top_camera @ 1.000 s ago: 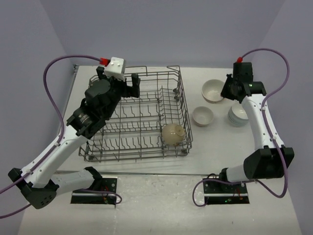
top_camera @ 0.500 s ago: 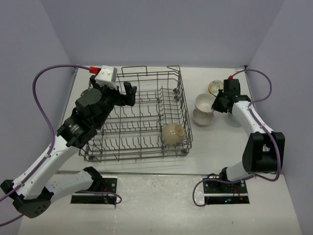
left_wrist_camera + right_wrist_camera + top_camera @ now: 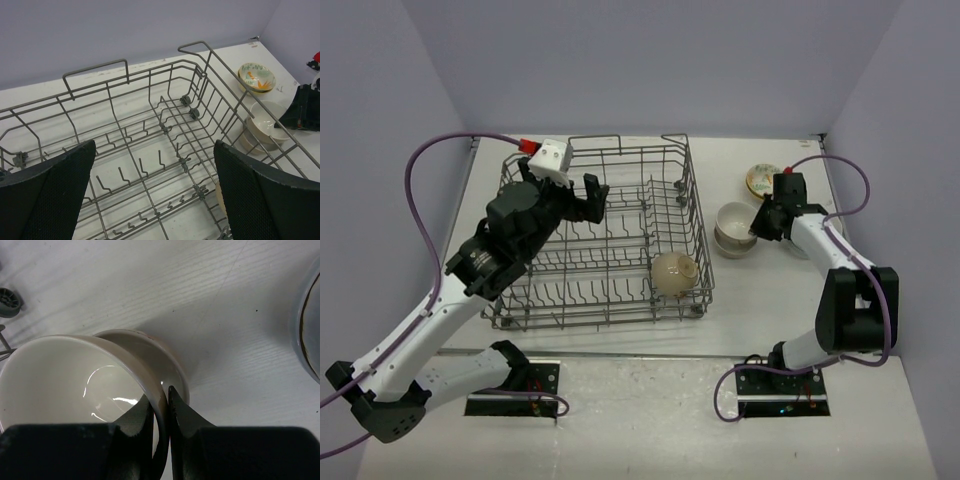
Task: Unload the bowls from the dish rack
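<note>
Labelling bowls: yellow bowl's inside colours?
The yellow bowl: pale inside, orange and green painting. Best in left wrist view.

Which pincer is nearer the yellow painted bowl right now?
Right. The right pincer, gripping the rim of a beige bowl, is just nearside of the yellow bowl; the left pincer hangs open over the dish rack, far to its left.

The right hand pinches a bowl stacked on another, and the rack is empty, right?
Not empty: the top view shows one beige bowl in the near right corner of the dish rack. The right hand does pinch the stacked bowl.
</note>
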Tool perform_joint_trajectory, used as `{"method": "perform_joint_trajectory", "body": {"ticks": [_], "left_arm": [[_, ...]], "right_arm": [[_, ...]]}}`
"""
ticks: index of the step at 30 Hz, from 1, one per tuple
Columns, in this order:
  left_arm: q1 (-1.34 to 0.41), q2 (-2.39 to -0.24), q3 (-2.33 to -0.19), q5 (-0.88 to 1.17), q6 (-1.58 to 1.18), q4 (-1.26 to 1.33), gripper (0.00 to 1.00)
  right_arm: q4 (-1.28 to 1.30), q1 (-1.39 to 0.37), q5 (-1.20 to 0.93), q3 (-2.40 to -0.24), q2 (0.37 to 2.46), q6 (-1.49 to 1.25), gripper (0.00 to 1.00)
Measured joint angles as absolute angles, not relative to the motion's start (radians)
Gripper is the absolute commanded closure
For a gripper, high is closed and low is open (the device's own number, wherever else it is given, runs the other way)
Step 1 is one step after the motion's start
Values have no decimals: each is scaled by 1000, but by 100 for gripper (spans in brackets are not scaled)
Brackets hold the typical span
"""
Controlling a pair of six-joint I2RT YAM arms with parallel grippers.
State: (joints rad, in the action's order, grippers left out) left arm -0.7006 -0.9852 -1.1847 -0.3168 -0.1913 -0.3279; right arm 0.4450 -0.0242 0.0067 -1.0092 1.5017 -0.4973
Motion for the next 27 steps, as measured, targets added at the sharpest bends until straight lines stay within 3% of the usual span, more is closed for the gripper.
{"method": "perform_joint_trajectory", "body": {"ticks": [19,27], "left_arm": [[-701,-1013,-1185,-220,-191,-316,0],[-701,-1013,-1185,-205,-191,-316,0]], "right_arm": [[430,-24,18,-951,1461,-497,87],[428,-24,25,-951,1466,-496,76]]}}
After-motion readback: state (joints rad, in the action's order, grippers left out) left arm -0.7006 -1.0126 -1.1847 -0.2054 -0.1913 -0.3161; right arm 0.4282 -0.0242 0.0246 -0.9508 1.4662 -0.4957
